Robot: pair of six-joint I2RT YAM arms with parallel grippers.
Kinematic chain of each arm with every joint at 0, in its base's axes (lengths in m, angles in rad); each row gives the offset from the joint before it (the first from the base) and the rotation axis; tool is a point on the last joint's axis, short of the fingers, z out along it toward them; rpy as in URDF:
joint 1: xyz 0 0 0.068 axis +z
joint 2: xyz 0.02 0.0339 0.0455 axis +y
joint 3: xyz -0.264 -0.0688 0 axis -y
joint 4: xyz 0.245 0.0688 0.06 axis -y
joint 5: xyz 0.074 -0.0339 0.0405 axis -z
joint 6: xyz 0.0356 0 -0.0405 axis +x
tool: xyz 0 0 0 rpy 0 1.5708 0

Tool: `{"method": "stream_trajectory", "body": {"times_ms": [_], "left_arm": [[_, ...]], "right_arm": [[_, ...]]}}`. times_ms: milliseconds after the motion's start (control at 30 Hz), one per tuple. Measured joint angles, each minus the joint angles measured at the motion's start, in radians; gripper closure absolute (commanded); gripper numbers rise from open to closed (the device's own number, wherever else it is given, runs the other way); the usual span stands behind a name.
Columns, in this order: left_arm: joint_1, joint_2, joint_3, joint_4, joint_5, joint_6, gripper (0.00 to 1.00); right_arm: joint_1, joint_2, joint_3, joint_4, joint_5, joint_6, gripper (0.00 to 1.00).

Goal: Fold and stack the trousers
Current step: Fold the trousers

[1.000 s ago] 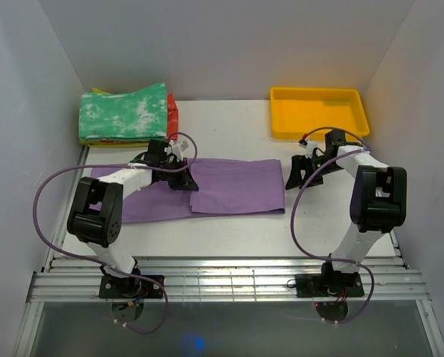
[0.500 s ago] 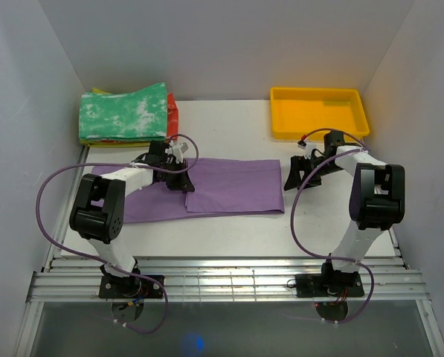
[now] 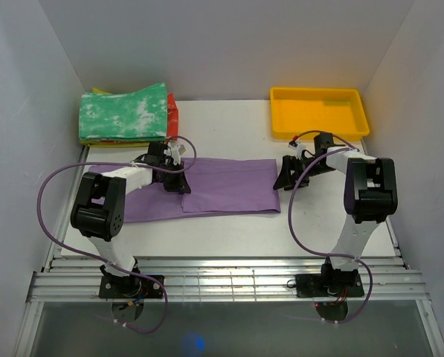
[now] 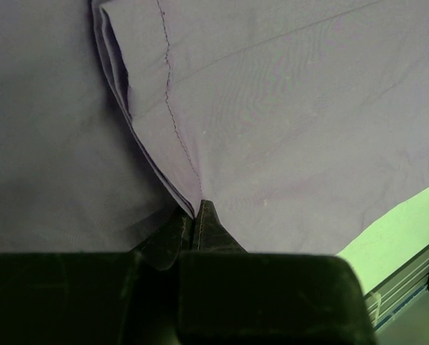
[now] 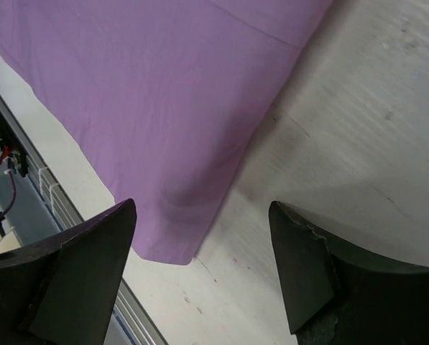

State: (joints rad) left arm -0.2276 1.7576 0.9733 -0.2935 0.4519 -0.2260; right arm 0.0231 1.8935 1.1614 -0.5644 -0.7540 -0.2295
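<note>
The lilac trousers (image 3: pixel 229 190) are laid flat across the middle of the table (image 3: pixel 229 227), partly folded. A folded cloth edge is pinched by the clenched left gripper (image 4: pixel 197 215). The right gripper (image 5: pixel 201 215) is positioned, released, over their right edge.

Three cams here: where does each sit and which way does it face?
Top external: fixed above and behind the bases, looking down on the table; left arm and right arm show whole.
Left wrist: on the left arm, looking down past the shut left gripper, which pinches a fold of the trousers.
Right wrist: on the right arm, looking down through the open right gripper at the trousers' corner and bare table.
Shared: all three show the trousers.
</note>
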Motion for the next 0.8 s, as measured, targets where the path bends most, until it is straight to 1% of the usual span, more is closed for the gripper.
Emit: {"method": "stream_trajectory", "body": {"times_ms": [33,100,133,200,233,300,367,400,433,467,500,533,567,600,667,733,800], "left_arm": [[0.0,0.0,0.0,-0.002,-0.002,0.0,0.93],[0.0,0.0,0.0,-0.006,-0.007,0.001,0.92],[0.0,0.0,0.0,-0.01,-0.01,0.001,0.91],[0.0,0.0,0.003,-0.017,-0.02,0.002,0.92],[0.001,0.001,0.005,-0.021,-0.024,0.004,0.92],[0.001,0.001,0.008,-0.03,-0.03,0.008,0.95],[0.002,0.001,0.01,-0.037,-0.035,0.01,0.95],[0.003,0.001,0.011,-0.039,-0.037,0.01,0.93],[0.003,0.001,0.012,-0.041,-0.038,0.01,0.89],[0.004,0.002,0.014,-0.044,-0.039,0.012,0.84],[0.004,0.003,0.017,-0.047,-0.039,0.017,0.7],[0.005,0.006,0.021,-0.051,-0.04,0.026,0.61],[0.005,0.011,0.03,-0.059,-0.032,0.026,0.54],[0.005,0.015,0.044,-0.071,-0.02,0.03,0.42],[0.007,0.019,0.076,-0.097,-0.01,0.047,0.25],[0.014,0.017,0.098,-0.116,-0.002,0.064,0.02],[0.034,0.0,0.107,-0.142,0.014,0.08,0.02]], "right_arm": [[0.006,0.006,0.0,0.01,-0.013,0.011,0.21],[0.018,0.021,0.001,0.032,-0.038,0.031,0.23],[0.023,0.027,0.001,0.045,-0.05,0.045,0.26],[0.032,0.042,0.002,0.069,-0.069,0.069,0.31],[0.038,0.048,0.002,0.081,-0.074,0.081,0.35],[0.045,0.061,0.003,0.103,-0.08,0.102,0.38],[0.05,0.077,0.008,0.116,-0.092,0.119,0.46],[0.051,0.084,0.01,0.123,-0.093,0.125,0.52],[0.051,0.091,0.011,0.129,-0.093,0.13,0.67],[0.051,0.097,0.013,0.134,-0.087,0.13,0.75],[0.051,0.104,0.013,0.14,-0.077,0.137,0.85],[0.051,0.115,0.014,0.145,-0.071,0.14,0.92],[0.051,0.123,0.016,0.148,-0.072,0.143,0.92],[0.051,0.126,0.017,0.147,-0.073,0.146,0.92],[0.049,0.126,0.021,0.144,-0.071,0.141,0.92],[0.045,0.126,0.023,0.137,-0.069,0.128,0.92],[0.034,0.124,0.027,0.118,-0.068,0.106,0.92]]}}
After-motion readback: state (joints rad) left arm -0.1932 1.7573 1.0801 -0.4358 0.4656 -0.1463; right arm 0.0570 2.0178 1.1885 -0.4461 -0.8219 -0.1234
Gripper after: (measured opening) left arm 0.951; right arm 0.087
